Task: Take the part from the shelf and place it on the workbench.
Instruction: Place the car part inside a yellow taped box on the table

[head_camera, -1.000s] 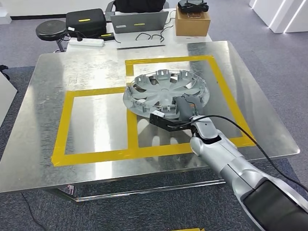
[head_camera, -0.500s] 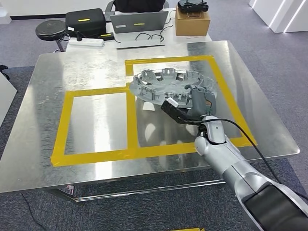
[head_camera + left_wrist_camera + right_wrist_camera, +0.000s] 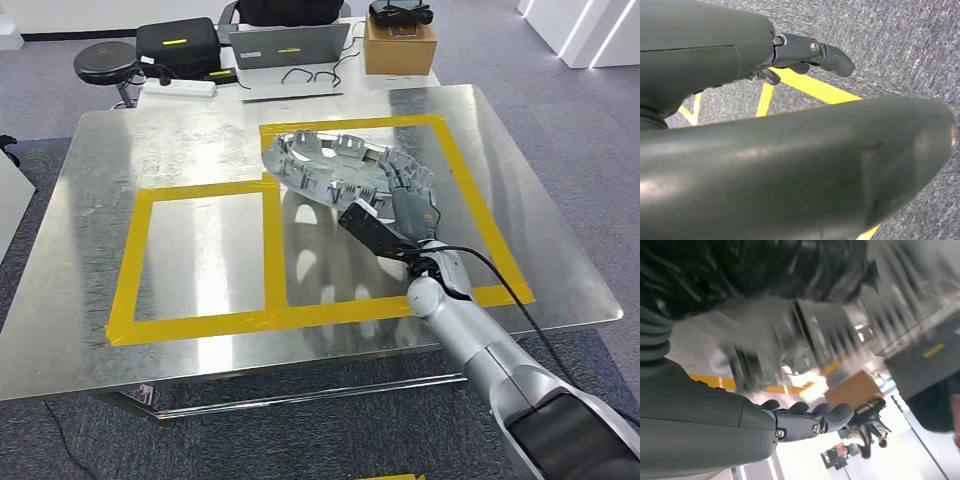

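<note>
The part is a grey plastic wheel cover (image 3: 340, 170), ribbed underside up. It is tilted above the right-hand yellow-taped square (image 3: 469, 190) of the metal workbench (image 3: 204, 250). My right hand (image 3: 411, 215) grips its near right rim, and its reflection shows on the metal below. In the right wrist view the cover (image 3: 764, 335) is a grey blur close over the dark fingers (image 3: 810, 422). My left hand (image 3: 806, 52) hangs over grey carpet with yellow floor tape, fingers stretched out and holding nothing.
Behind the workbench stand a laptop (image 3: 289, 45), a cardboard box (image 3: 400, 45), a black case (image 3: 177, 45), a white power strip (image 3: 180, 88) and a round black stool (image 3: 106, 62). A black cable (image 3: 521, 295) runs along my right arm. A second taped square (image 3: 200, 255) lies to the left.
My right hand has kept the wheel cover above the tabletop and tipped it from nearly flat to steeply tilted, carrying it a little farther back. The camera has not moved.
</note>
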`<action>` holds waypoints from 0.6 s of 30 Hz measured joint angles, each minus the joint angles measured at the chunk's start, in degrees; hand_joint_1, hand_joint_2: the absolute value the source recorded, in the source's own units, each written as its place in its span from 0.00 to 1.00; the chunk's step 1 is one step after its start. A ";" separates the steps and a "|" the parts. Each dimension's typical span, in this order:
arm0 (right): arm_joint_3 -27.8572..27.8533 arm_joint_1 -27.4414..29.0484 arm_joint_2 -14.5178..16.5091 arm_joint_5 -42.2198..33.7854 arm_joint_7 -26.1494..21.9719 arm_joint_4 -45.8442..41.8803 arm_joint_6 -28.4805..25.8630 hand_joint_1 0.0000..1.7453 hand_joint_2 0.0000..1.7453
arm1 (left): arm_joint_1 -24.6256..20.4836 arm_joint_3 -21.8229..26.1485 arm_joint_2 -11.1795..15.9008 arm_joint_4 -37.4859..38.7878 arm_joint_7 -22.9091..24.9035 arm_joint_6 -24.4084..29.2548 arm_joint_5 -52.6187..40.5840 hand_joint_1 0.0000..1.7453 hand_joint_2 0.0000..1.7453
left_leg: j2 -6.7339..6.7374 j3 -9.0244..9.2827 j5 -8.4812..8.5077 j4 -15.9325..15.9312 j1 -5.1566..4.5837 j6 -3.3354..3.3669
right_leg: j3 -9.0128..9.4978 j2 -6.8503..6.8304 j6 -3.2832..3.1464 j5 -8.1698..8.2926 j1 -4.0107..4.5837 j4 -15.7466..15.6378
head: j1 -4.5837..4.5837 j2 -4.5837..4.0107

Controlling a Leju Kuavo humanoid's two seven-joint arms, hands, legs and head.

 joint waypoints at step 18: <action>-3.32 7.40 -1.13 -11.20 -12.31 -26.43 -10.66 0.00 0.00 | 0.15 4.92 -0.47 0.00 -6.43 0.13 4.79 0.00 0.00 | 0.01 0.04 -0.01 0.00 0.02 0.00 | -0.01 0.00 0.00 -0.01 -0.02 -0.01 | 0.01 -0.01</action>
